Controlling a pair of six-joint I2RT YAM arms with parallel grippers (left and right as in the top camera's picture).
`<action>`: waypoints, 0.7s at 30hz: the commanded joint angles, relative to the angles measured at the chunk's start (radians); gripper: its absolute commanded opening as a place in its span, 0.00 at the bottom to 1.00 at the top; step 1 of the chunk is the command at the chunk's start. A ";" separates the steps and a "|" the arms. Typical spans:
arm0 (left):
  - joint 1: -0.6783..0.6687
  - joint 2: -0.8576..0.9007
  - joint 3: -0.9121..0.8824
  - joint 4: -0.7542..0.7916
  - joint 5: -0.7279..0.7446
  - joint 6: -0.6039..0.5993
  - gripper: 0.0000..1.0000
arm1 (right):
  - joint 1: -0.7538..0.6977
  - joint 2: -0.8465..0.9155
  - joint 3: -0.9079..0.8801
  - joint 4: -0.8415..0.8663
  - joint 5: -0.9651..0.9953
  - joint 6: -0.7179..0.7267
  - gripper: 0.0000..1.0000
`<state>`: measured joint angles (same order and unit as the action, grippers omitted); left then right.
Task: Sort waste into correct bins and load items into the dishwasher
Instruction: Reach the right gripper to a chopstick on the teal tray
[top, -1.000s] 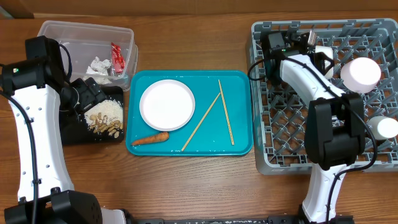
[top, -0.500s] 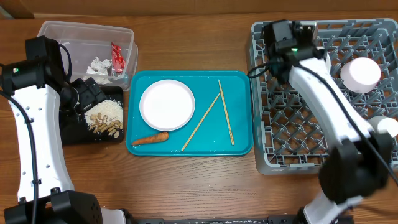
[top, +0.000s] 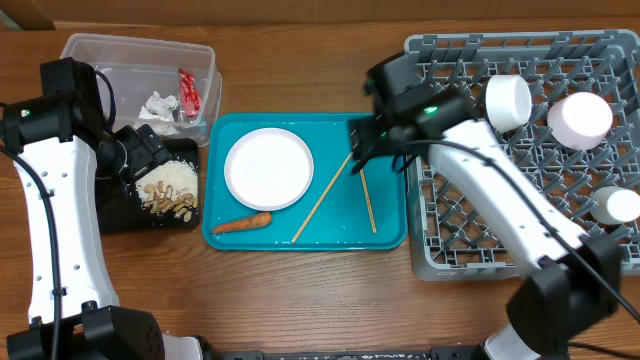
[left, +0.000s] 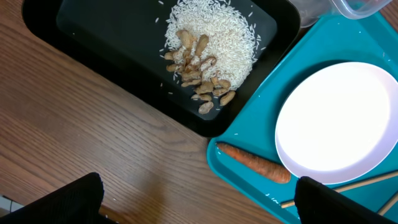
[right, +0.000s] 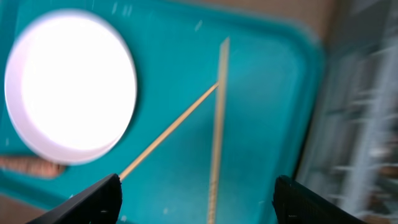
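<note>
A white bowl (top: 268, 168), two wooden chopsticks (top: 366, 190) and an orange carrot (top: 241, 223) lie on the teal tray (top: 300, 235). The black tray (top: 122, 212) holds rice and brown scraps (top: 170, 188). The clear tub (top: 125, 60) holds a red wrapper (top: 188, 92) and tissues (top: 161, 104). The grey rack (top: 470, 220) holds a cup (top: 507, 100) and a white bowl (top: 579, 119). My left gripper (left: 199, 199) is open and empty above the black tray (left: 124, 81). My right gripper (right: 198, 196) is open and empty over the chopsticks (right: 217, 130), near the bowl (right: 68, 93).
Another white item (top: 620, 205) sits at the rack's right edge. In the left wrist view the carrot (left: 252, 163) lies at the teal tray's corner below the bowl (left: 339, 121). Bare wooden table lies in front of the trays.
My right arm has left the rack's back left, leaving the cup there, and swung left over the teal tray above the chopsticks. The left arm has not moved.
</note>
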<state>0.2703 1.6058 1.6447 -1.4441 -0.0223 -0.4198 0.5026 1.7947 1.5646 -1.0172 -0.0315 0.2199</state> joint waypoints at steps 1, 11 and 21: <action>-0.002 -0.004 0.009 0.001 -0.002 0.001 1.00 | 0.032 0.060 -0.048 -0.004 -0.051 -0.007 0.79; -0.002 -0.004 0.009 0.001 -0.002 0.001 1.00 | 0.054 0.181 -0.154 0.004 -0.014 -0.002 0.73; -0.002 -0.004 0.009 0.001 -0.002 0.001 1.00 | 0.061 0.259 -0.173 0.009 -0.015 -0.003 0.54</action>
<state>0.2703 1.6058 1.6447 -1.4441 -0.0223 -0.4198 0.5571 2.0365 1.3998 -1.0130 -0.0471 0.2115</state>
